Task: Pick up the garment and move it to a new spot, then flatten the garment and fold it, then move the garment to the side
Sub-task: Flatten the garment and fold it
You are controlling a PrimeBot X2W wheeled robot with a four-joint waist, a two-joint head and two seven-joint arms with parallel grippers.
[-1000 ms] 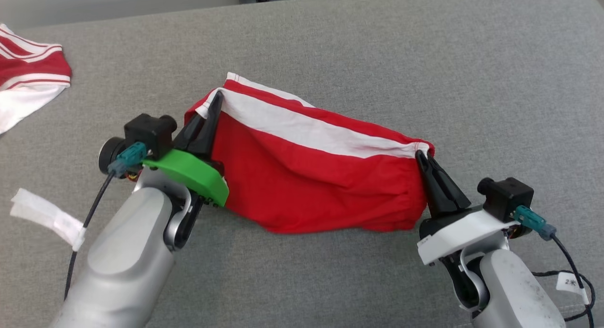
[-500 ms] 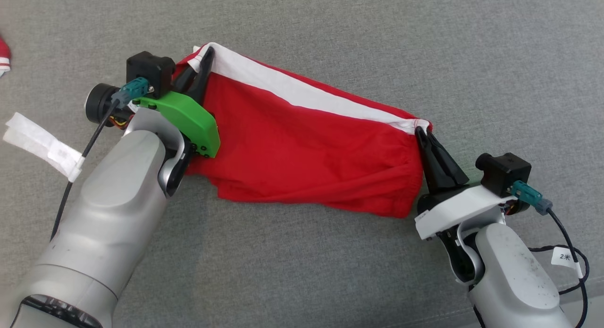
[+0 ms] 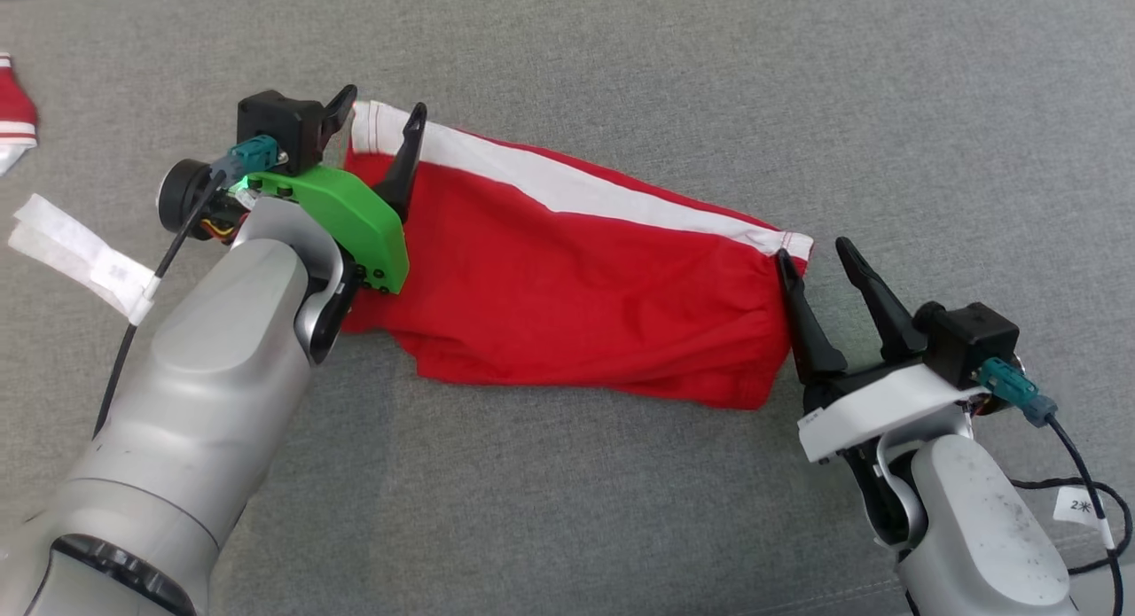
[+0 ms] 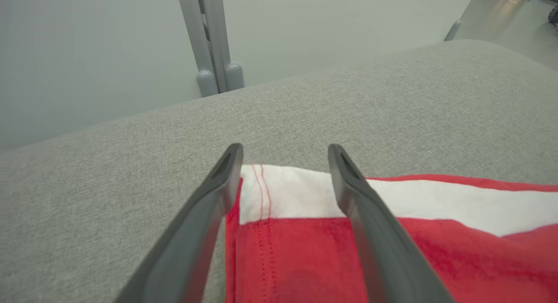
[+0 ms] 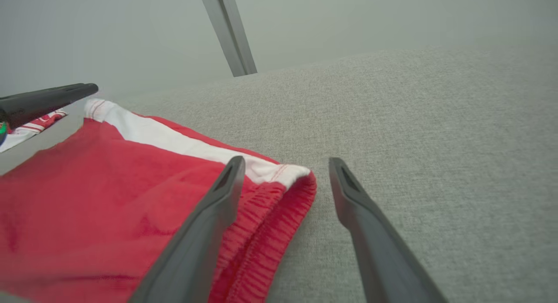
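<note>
The red cloth garment with a white band along its far edge (image 3: pixel 576 279) lay stretched out on the grey woven cushion (image 3: pixel 798 111). At the garment's left corner, the left gripper (image 3: pixel 383 102) stood released, its dark fingers parted astride the white hem and clasping nothing. At the garment's elastic right end, the right gripper (image 3: pixel 811 248) was likewise spread, one finger over the cloth and the other just beside it. Well off the garment's left end lay a red-and-white striped cloth (image 3: pixel 13 124).

Two hands (image 3: pixel 383 100) (image 3: pixel 810 248), two garments (image 3: pixel 576 279) (image 3: pixel 18 120), one grey fabric surface (image 3: pixel 798 84)
</note>
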